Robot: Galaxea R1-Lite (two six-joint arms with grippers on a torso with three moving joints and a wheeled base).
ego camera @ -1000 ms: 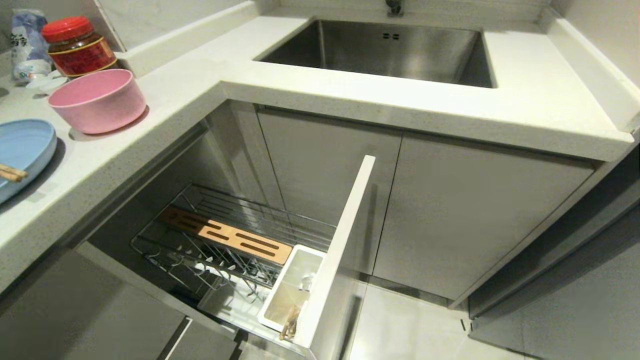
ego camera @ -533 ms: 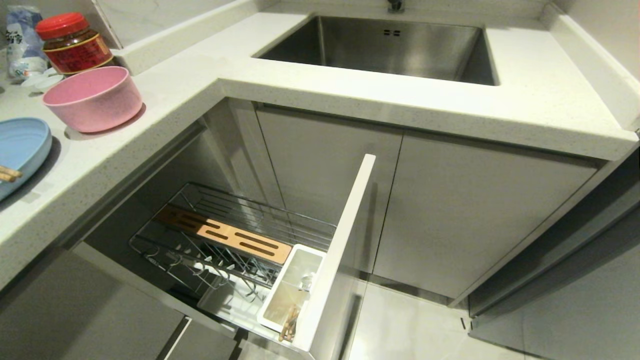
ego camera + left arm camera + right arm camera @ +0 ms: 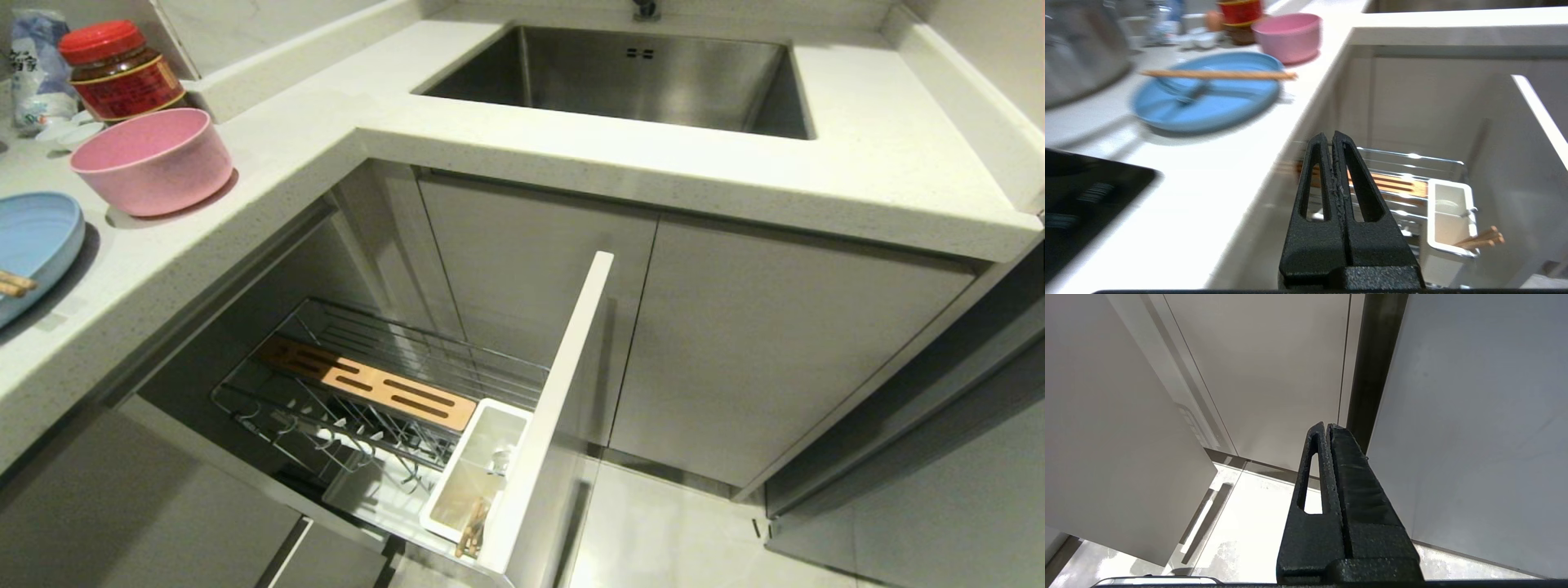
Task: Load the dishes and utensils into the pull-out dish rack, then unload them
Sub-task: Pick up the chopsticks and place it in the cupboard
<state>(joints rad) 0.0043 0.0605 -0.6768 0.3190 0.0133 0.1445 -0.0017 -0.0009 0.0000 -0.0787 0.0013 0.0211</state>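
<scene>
The light-blue plate [image 3: 33, 237] [image 3: 1208, 98] lies on the counter at my left, with a pair of chopsticks [image 3: 1216, 74] across it and a blurred fork [image 3: 1188, 93] on it. Beside it stands the pink bowl [image 3: 151, 159] [image 3: 1288, 34]. The pull-out dish rack [image 3: 424, 351] stands open below the counter, with its wooden strip [image 3: 367, 384] and white bin [image 3: 478, 465]. Another pair of chopsticks [image 3: 473, 527] [image 3: 1480, 239] leans in the bin. My left gripper [image 3: 1329, 136] is shut and empty by the counter edge above the rack. My right gripper [image 3: 1326, 426] is shut, low by the cabinet doors.
The rack's white front panel [image 3: 555, 400] juts out into the floor space. The steel sink [image 3: 637, 77] is sunk in the far counter. A red-lidded jar [image 3: 118, 73], a steel pot [image 3: 1077, 49] and a black cooktop [image 3: 1086, 196] are on the left counter.
The whole head picture shifted slightly, then held still, so the camera moved. The dishes, the rack and the chopsticks in the bin stay where they were.
</scene>
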